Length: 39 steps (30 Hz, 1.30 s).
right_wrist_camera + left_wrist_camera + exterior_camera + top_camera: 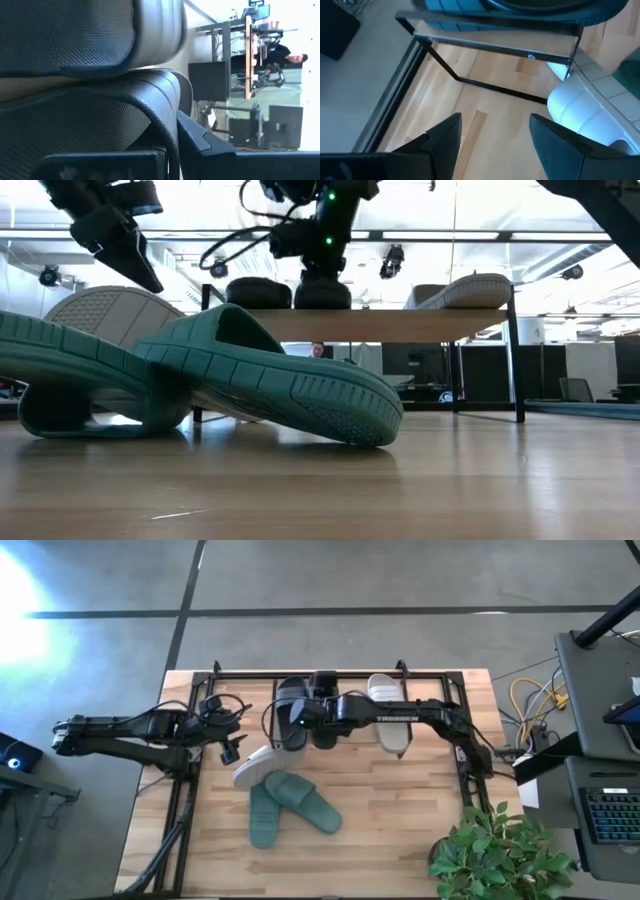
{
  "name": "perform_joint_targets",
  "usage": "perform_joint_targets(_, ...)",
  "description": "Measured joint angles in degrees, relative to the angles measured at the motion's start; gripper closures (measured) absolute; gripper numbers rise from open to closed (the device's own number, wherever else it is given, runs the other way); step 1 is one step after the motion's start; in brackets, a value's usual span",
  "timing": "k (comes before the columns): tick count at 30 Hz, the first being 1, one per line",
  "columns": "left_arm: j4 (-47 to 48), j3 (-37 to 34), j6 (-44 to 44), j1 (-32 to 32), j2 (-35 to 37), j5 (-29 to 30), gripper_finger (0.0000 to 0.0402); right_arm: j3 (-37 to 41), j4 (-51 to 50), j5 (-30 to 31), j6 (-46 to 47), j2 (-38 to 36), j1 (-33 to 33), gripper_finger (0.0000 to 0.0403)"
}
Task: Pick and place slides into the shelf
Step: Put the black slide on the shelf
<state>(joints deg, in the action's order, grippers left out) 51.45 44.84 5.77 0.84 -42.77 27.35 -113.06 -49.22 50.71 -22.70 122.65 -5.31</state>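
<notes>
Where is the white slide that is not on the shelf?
In the high view the white slide lies on the table left of centre, touching the teal-green pair, near the left gripper.

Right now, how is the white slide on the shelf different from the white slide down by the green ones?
The white slide on the shelf lies flat on the shelf board; the white slide on the table is tipped up, its sole showing, leaning against the green slides. The first lies alone; the second touches others. Both are pale slides.
</notes>
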Motion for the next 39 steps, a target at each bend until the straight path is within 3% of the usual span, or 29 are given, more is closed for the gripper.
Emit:
perform_joint_targets(11, -0.4, 0.1, -0.1, 0.0, 0.1, 0.0, 0.0182, -4.5, 0.0, -3.2, 4.2, 1.1, -0.1, 0.0273)
perform_joint_targets(16, -0.4, 0.1, -0.2, 0.0, 0.1, 0.0, 0.0182, -6.7, -5.8, -2.3, 3.5, 1.1, -0.2, 0.024)
perform_joint_targets(20, -0.4, 0.1, -0.2, 0.0, 0.1, -0.1, 0.0182, -10.1, -12.1, 2.3, 6.9, 1.0, 0.1, 0.0228)
perform_joint_targets(24, 0.1, 0.1, -1.0, 0.1, 0.1, -1.0, 0.0182, -14.7, -15.4, 2.6, 11.4, 0.7, 0.5, 0.0223)
perform_joint_targets(29, 0.6, 0.1, -1.7, 0.3, 0.1, -2.5, 0.0182, -18.0, -15.2, -9.6, 14.0, 0.4, 0.3, 0.0223)
perform_joint_targets(39, 0.6, 0.1, -0.5, 0.3, 0.1, -2.6, 0.0182, -13.3, -16.5, -6.2, 10.8, 1.3, -0.7, 0.0223)
